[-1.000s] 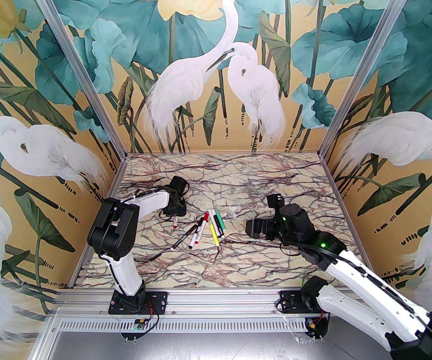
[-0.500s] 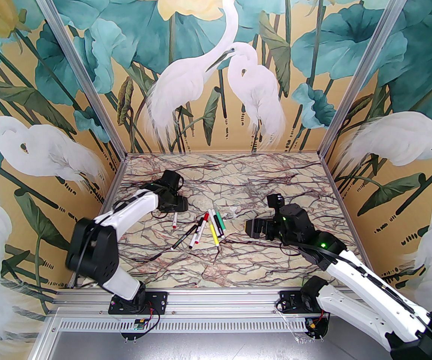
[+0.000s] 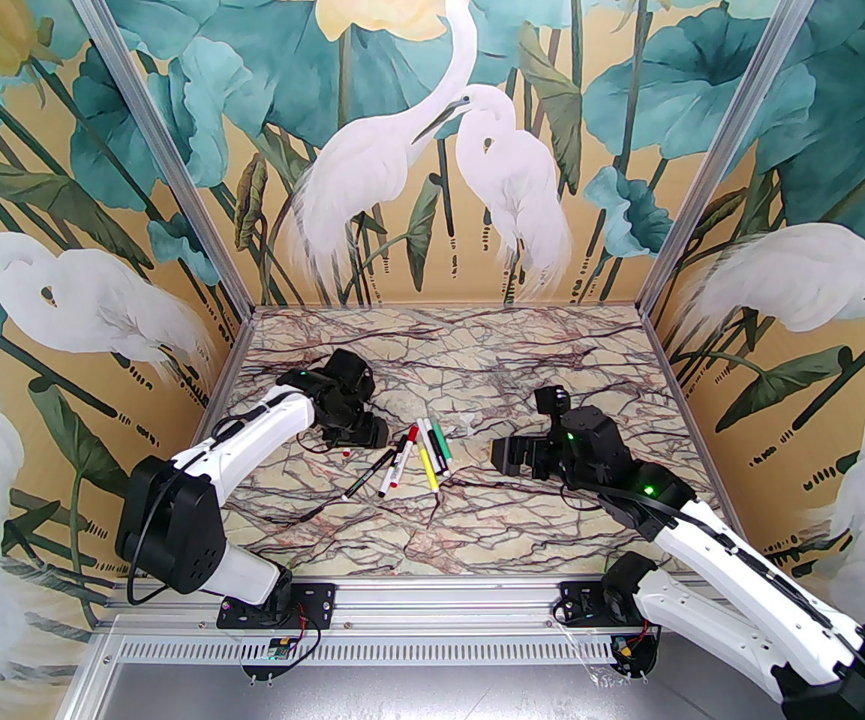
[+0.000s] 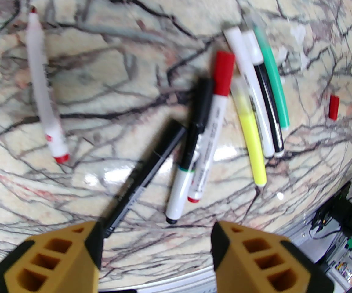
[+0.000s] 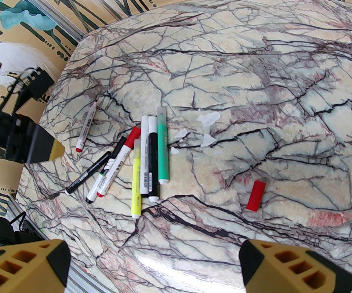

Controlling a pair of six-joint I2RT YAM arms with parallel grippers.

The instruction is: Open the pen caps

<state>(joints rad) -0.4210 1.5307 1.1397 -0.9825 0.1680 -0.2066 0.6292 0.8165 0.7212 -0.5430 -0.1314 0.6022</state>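
As the pens [image 3: 413, 456] lay bunched on the table [image 3: 477, 544], the left gripper [image 4: 154, 243] hung open and empty near them; the right gripper [image 5: 154, 255] gaped empty too. 1 red cap [image 5: 255, 195] lay loose, apart. The pen caps [image 4: 223, 72] looked light, hard and slick: probably best to pinch 1 crosswise while the other gripper clamped its barrel.

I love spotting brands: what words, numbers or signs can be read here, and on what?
No text is legible.
White pen with red cap: dark barrel print, too blurred.
Plain white pen: barcode and small print, too small.
Green pen: faint mark, unreadable.
Slim black pen: pale print, too small.
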